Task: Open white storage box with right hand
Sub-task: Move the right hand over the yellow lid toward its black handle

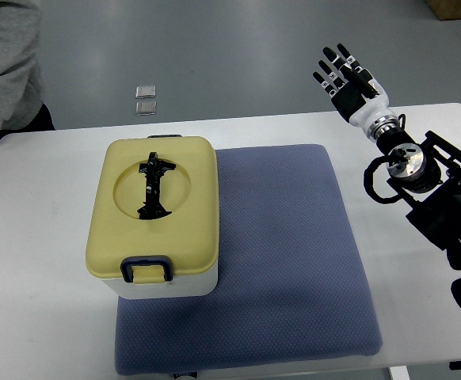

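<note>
A white storage box (171, 286) with a pale yellow lid (184, 215) stands on the left part of a blue-grey mat (290, 253). The lid is shut. A black handle (153, 187) lies flat in a round recess on top, and a dark latch (145, 268) sits at the front edge. My right hand (343, 75) is raised beyond the table's far right edge, well to the right of the box, with fingers spread and holding nothing. The left arm does not show.
The white table (40, 261) carries the mat. A person in a grey sleeve (5, 63) stands at the far left corner. Two small metal plates (146, 99) lie on the floor behind the table. My right arm's black links (444, 194) hang over the right table edge.
</note>
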Robot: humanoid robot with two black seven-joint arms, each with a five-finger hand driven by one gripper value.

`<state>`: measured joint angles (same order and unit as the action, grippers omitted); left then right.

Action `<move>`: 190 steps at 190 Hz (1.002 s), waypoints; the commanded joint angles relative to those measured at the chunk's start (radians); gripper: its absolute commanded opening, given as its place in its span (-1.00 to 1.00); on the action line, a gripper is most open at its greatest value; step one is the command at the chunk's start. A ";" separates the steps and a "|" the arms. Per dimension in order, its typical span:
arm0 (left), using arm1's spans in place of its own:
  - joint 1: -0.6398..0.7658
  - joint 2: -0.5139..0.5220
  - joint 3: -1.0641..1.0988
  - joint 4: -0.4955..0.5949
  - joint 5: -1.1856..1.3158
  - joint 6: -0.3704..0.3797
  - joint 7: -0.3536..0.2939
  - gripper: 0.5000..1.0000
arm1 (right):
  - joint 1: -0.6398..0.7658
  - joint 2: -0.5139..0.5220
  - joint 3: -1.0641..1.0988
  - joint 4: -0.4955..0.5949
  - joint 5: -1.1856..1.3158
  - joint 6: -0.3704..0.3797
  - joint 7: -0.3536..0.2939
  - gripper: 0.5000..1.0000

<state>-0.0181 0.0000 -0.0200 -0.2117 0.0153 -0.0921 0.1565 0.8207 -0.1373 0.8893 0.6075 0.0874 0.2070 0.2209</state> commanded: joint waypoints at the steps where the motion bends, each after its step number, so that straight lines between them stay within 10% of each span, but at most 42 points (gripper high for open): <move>1: 0.000 0.000 -0.001 -0.002 0.000 0.000 0.000 1.00 | 0.000 0.002 -0.001 0.000 0.000 0.000 0.000 0.86; 76: 0.000 0.000 0.000 0.000 0.000 0.000 0.000 1.00 | 0.043 -0.013 -0.029 0.002 -0.129 0.015 -0.012 0.86; 121: -0.002 0.000 -0.001 0.003 0.000 0.000 0.000 1.00 | 0.202 -0.097 -0.194 0.017 -0.675 0.242 -0.011 0.86; 141: -0.002 0.000 -0.003 0.002 0.000 0.000 0.000 1.00 | 0.310 -0.160 -0.285 0.093 -0.988 0.404 -0.008 0.86; 190: -0.002 0.000 -0.003 0.002 -0.002 0.000 0.000 1.00 | 0.492 -0.237 -0.374 0.373 -1.419 0.404 0.002 0.86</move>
<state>-0.0197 0.0000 -0.0231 -0.2107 0.0152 -0.0920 0.1565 1.2585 -0.3701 0.5272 0.8977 -1.2404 0.6097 0.2206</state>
